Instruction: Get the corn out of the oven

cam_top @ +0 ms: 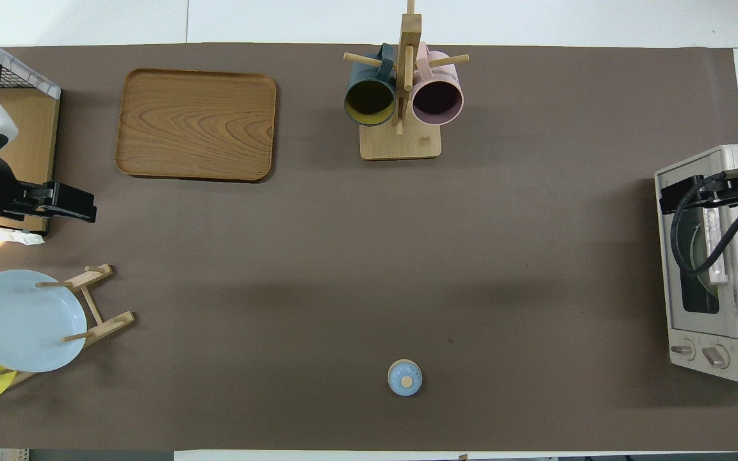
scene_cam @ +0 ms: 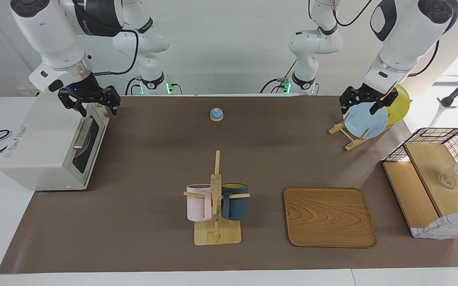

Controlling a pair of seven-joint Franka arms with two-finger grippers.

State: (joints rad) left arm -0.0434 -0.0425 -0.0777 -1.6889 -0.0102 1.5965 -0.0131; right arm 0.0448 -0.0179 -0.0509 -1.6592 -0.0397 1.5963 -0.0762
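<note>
Oven [scene_cam: 50, 143] stands closed on the brown table mat [scene_cam: 153, 159]; right gripper [scene_cam: 90, 104] hovers over its top edge, jaws unclear. Left gripper [scene_cam: 366, 104] waits spread wide above the table.

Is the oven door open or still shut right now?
Shut. The oven door stands flush against the front, glass window and bar handle upright. The right gripper hovers over its top edge.
</note>
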